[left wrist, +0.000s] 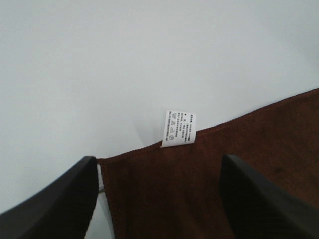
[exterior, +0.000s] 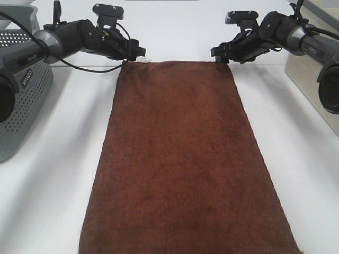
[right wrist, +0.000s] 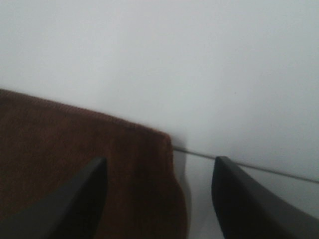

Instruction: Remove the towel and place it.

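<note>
From the high camera, the towel (exterior: 183, 159) is lying spread flat along the white bench (exterior: 296, 132), its far short edge sitting between the 2 arms and its near end running out of the picture. The left tool (exterior: 136, 53) is hovering at the towel's far left corner, right by the white tag (exterior: 146, 59); the right tool (exterior: 220, 55) is hovering at the towel's far right corner. A grey perforated basket (exterior: 26, 100) is standing well to the left of the towel.

In the left wrist camera, the tool's fingers (left wrist: 60, 199) are standing wide apart, straddling the towel's corner with cloth lying between them, gripping nothing. The tag is sitting on the towel's edge just beyond the fingers.

In the right wrist camera, the fingers (right wrist: 65, 199) are likewise spread wide over the towel's other far corner (right wrist: 159, 164), with nothing pinched. That corner looks slightly lifted off the bench, though the blur is making this hard to judge.

The towel is looking plush, limp and light, so it is likely to sag and fold wherever it is unsupported; the pile should be giving the pads decent friction. The 2 far corners, pinched through the hem, are seeming the best holds, keeping the edge taut between the arms
</note>
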Controlling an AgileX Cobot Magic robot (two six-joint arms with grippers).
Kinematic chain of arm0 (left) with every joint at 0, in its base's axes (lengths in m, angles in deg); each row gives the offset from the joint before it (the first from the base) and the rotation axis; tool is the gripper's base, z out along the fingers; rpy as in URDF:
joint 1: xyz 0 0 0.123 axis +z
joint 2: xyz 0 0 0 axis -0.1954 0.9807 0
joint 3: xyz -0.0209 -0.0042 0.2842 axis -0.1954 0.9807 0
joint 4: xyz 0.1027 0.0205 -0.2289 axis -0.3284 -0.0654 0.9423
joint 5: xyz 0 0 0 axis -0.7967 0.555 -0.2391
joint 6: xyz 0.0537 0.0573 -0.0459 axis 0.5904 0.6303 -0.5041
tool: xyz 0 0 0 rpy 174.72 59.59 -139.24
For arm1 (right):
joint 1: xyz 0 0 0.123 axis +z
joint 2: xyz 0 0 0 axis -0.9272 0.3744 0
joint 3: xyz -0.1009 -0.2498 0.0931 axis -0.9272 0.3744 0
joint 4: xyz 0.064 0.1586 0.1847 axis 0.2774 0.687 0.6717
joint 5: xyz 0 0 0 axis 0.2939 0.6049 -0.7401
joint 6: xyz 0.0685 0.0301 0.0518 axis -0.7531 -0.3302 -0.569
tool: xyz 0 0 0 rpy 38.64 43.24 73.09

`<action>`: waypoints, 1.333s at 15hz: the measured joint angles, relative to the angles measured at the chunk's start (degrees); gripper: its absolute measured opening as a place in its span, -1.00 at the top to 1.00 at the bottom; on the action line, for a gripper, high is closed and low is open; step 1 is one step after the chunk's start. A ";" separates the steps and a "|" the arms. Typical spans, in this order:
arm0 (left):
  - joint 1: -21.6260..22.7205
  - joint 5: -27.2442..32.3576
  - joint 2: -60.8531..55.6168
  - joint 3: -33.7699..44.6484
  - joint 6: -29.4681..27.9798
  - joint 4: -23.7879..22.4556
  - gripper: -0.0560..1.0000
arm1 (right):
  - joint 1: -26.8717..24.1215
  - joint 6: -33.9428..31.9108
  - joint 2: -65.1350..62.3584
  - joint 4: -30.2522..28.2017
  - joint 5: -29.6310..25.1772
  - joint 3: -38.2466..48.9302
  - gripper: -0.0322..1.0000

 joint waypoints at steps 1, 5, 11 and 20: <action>0.00 1.95 -0.97 0.00 0.00 -0.17 -0.32 | 0.00 0.00 -0.97 -0.06 -3.09 0.17 -0.35; 0.00 17.02 -9.22 -0.06 0.00 -3.32 -0.51 | 0.00 -0.06 -10.83 -0.06 -13.46 0.29 -0.56; 3.09 38.33 -22.23 -0.11 -14.50 -14.32 -0.55 | 0.00 -6.70 -26.76 -6.76 -32.31 0.29 -0.56; 17.36 51.62 -41.77 4.53 -17.82 -18.68 -0.55 | -9.00 -10.60 -57.07 -11.46 -38.73 21.66 -0.56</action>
